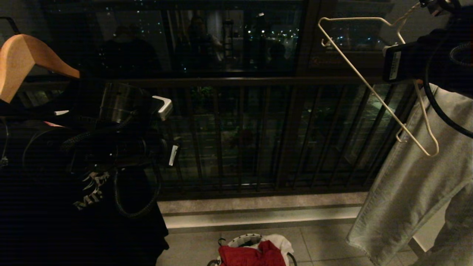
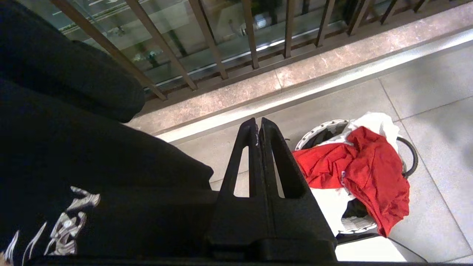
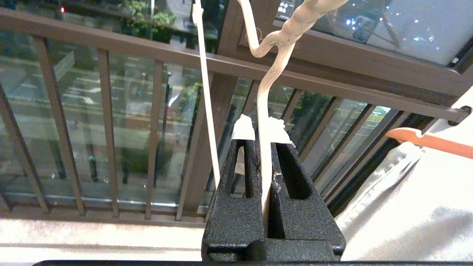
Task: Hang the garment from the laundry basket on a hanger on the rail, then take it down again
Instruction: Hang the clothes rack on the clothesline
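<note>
The red garment (image 1: 251, 255) lies crumpled on top of the laundry basket (image 1: 240, 240) on the floor tiles; the left wrist view shows the garment (image 2: 354, 166) draped over the patterned rim of the basket (image 2: 317, 130). The cream wire hanger (image 1: 369, 88) hangs tilted at the upper right. My right gripper (image 1: 391, 59) is shut on it: the hanger's wire (image 3: 264, 111) runs between the taped fingertips of the right gripper (image 3: 261, 129), below the twisted neck. My left gripper (image 2: 257, 123) is shut and empty, held up beside the black shirt at the left (image 1: 175, 151). The rail is out of view.
A black printed T-shirt (image 1: 74, 207) on a wooden hanger (image 1: 22, 62) fills the left. A pale grey garment (image 1: 406, 192) hangs at the right. A white T-shirt (image 2: 373, 120) lies under the red one. The balcony railing (image 1: 236, 140) and a raised ledge (image 1: 258, 218) run behind.
</note>
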`<state>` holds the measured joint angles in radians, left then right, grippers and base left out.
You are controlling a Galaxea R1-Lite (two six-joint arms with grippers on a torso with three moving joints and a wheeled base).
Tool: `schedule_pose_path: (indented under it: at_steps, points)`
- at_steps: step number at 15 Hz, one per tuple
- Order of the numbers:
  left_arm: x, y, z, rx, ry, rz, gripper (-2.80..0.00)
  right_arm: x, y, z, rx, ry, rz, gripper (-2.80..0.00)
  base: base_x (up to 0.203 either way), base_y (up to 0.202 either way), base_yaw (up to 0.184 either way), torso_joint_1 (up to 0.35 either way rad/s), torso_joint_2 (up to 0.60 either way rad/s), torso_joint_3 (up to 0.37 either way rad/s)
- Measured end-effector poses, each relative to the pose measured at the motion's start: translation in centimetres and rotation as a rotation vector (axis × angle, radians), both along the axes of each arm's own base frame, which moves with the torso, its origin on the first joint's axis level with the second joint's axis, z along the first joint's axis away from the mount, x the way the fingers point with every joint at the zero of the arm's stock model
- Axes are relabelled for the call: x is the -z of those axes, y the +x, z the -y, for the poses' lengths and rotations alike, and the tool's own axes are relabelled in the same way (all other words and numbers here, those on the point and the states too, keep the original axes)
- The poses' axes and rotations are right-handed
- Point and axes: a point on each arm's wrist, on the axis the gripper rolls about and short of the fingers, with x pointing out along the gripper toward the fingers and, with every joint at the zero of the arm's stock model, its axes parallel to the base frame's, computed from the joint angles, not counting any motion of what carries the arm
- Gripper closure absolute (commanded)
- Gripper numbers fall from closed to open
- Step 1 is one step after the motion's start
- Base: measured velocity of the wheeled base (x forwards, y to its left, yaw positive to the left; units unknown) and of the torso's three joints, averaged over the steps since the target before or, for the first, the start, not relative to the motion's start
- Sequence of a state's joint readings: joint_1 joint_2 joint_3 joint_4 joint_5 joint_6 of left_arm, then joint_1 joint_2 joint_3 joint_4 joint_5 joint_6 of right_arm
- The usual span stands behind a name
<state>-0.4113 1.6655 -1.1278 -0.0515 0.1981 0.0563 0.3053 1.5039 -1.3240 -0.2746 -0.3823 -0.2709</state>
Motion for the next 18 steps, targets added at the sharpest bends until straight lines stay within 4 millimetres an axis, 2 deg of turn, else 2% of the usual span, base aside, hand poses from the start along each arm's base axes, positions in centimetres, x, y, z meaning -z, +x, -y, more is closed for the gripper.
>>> schedule_pose_path:
  at_steps: [6,15,16,18]
  points:
    - [-0.02,-0.01,-0.02,0.000,0.000,0.000,0.00,-0.90,0.62,-0.18,0.004,-0.048,-0.006,0.00,0.000,0.000,0.000,0.000,0.00,0.000]
    - [-0.33,-0.11,-0.16,-0.004,-0.008,0.014,0.00,-0.49,0.99,-0.31,-0.001,-0.069,-0.032,0.00,0.000,0.000,0.000,0.000,0.00,0.000]
    - [-0.36,-0.13,-0.17,-0.004,-0.008,0.015,0.00,-0.44,1.00,-0.31,-0.001,-0.069,-0.033,-2.80,0.000,0.000,0.000,0.000,0.00,0.000]
    - [-0.39,-0.14,-0.21,-0.005,-0.008,0.017,0.00,-0.40,0.96,-0.30,-0.001,-0.071,-0.034,-2.80,0.000,0.000,0.000,0.000,0.00,0.000]
